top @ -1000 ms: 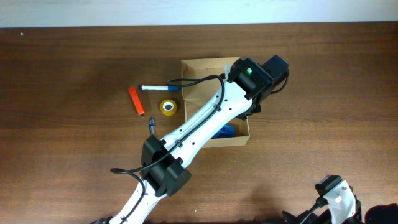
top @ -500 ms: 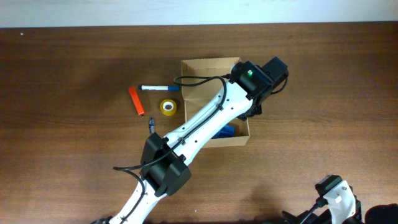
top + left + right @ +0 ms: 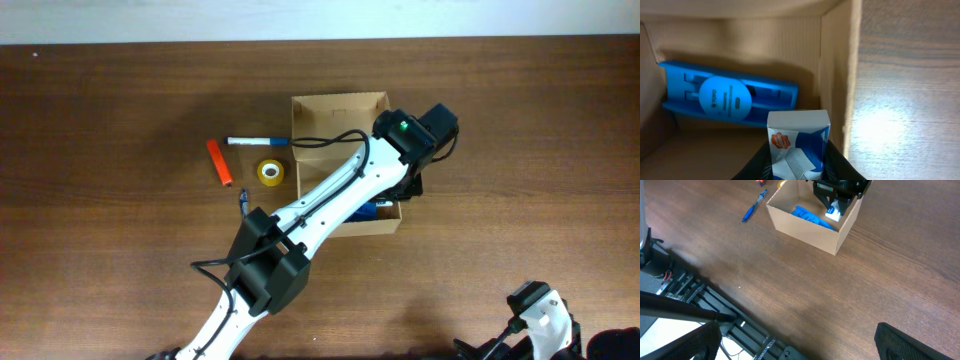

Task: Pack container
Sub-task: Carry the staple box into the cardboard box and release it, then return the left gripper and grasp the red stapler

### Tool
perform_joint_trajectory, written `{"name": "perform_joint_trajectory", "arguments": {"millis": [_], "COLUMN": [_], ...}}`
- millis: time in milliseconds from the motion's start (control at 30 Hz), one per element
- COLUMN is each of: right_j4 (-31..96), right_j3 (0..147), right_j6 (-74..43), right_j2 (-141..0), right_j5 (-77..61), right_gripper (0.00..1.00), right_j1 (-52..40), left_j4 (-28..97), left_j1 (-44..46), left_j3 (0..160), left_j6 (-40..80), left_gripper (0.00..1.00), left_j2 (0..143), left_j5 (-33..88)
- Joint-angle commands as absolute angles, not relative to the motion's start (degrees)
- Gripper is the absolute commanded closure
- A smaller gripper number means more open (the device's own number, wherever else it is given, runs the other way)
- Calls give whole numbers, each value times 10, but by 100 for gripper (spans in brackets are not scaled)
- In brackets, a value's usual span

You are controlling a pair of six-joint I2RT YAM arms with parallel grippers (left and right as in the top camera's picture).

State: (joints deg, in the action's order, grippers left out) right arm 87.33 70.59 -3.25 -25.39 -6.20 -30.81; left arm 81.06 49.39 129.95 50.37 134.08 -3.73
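Note:
The container [image 3: 338, 103] is an open tan cardboard box at mid-table; it also shows in the left wrist view [image 3: 836, 60] and the right wrist view [image 3: 805, 230]. A blue stapler [image 3: 725, 95] lies inside it along the wall. My left gripper [image 3: 798, 162] is shut on a small white-and-blue staples box [image 3: 799, 140] and holds it inside the container's right front corner, next to the stapler. In the overhead view the left wrist [image 3: 415, 135] hides the jaws. My right gripper [image 3: 800, 345] is open and empty, high over the table's front edge, far from the container.
Left of the container lie an orange marker [image 3: 219, 163], a white marker with a blue cap [image 3: 255, 141], a yellow tape roll [image 3: 270, 172] and a blue pen [image 3: 243, 202]. Beyond the table's front edge is a black frame [image 3: 700, 295].
My left wrist has shifted a little toward the container's front right corner, carrying the staples box. The right arm has not moved.

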Motion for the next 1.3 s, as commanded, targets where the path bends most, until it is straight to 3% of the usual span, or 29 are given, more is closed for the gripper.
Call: {"name": "perform_joint_trajectory", "arguments": {"millis": [0, 600, 767, 1100, 1133, 1267], "right_j4": [872, 872, 872, 872, 872, 872], "right_j3": [705, 705, 705, 705, 705, 705], "right_j6": [-39, -39, -39, -39, -39, -39], "right_j2": [-258, -258, -258, -258, -258, -258], "right_j5": [-57, -57, -57, -57, -57, -57], "right_gripper": [1, 1, 1, 1, 1, 1], "right_j1": [-311, -311, -311, -311, -311, -311], "left_j4": [807, 791, 788, 795, 799, 817], "left_j1": [491, 494, 494, 482, 477, 446], "left_j3": [1285, 1268, 1268, 1268, 1268, 1268], "left_j6": [511, 533, 533, 532, 531, 531], "left_gripper": [73, 72, 57, 56, 51, 50], "left_j2": [1340, 1340, 1340, 1299, 1285, 1228], "left_j5": [-25, -5, -2, -52, -61, -91]}}
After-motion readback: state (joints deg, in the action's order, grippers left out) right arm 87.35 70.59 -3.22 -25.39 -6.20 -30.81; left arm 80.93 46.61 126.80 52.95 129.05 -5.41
